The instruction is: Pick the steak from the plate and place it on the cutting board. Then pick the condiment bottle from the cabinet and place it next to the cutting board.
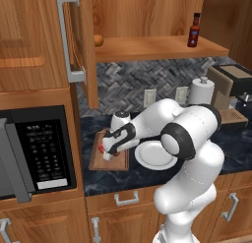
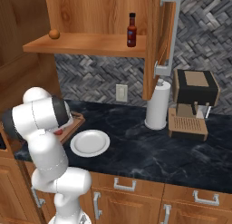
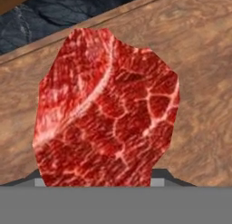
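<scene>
Directly under the hand (image 1: pixel 106 154) the steak (image 3: pixel 106 109) is held upright just above the cutting board (image 1: pixel 118 161), a flat, irregular slab of raw red meat laced with pale marbling, its surface looking wet. I judge it soft, floppy and slippery, best pinched across its thin edges near the middle. The fingers pinch it. The board is brown grained wood with a raised rim. Beside the hand, on the dark marbled countertop (image 2: pixel 149 146), sits the round white plate (image 1: pixel 155 158), bare. High above, the slim condiment bottle (image 1: pixel 195 30) stands on the wooden cabinet (image 1: pixel 147 47) shelf.
</scene>
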